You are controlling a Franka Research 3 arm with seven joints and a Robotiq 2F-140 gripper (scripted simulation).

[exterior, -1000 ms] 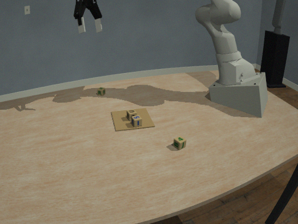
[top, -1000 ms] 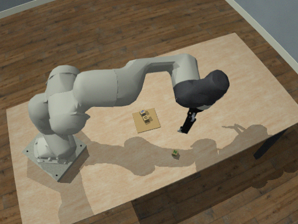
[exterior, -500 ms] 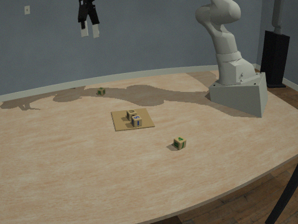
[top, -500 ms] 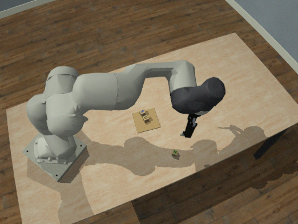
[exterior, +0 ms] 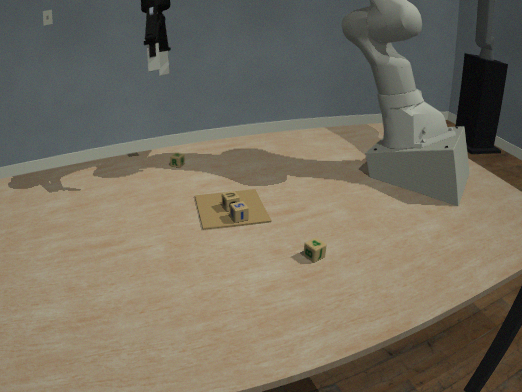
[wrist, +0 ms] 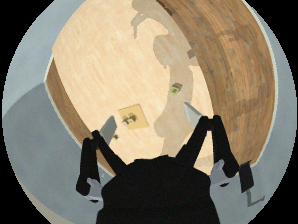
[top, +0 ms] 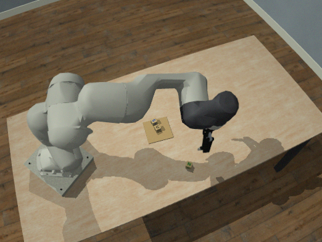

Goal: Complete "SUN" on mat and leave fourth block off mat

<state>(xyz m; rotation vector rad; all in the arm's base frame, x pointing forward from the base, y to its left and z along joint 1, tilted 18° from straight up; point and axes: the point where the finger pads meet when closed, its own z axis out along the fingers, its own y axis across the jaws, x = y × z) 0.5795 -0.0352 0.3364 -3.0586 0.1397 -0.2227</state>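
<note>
Blocks lettered S (top: 153, 121) and U (top: 158, 127) sit touching each other on the tan mat (top: 161, 138), near the middle of the top view; the part of the mat towards the lower edge of that frame, beyond the U, is bare. In the exterior view the same pair stands at the centre of the frame, the S block (exterior: 239, 211) nearer the camera and the U block (exterior: 229, 199) just behind it.

The N block (top: 189, 166) lies off the mat on the tabletop (top: 262, 92), lower right of centre in the top view, inside the arm's dark shadow, with a green N on its upper face. In the exterior view it shows small in the upper left part of the tabletop, again in the shadow band (exterior: 177, 160), well apart from the mat (exterior: 210, 217).

The fourth block (exterior: 315, 250), with green marks on its faces, rests on the tabletop right of centre and lower than the mat in the exterior view; in the top view it is hidden.

The claw (top: 206, 145) hangs well above the tabletop, right of the mat and above the N block in the top view, and at the upper left edge of the exterior view (exterior: 156, 57). Its fingers stand fully wide with nothing between them, and the wrist view shows both fingers spread far apart, with mat and N block tiny far below. Nothing stands between the N block and the mat's bare part.

The arm's grey base plate (top: 69, 189) is at the lower left of the top view.
</note>
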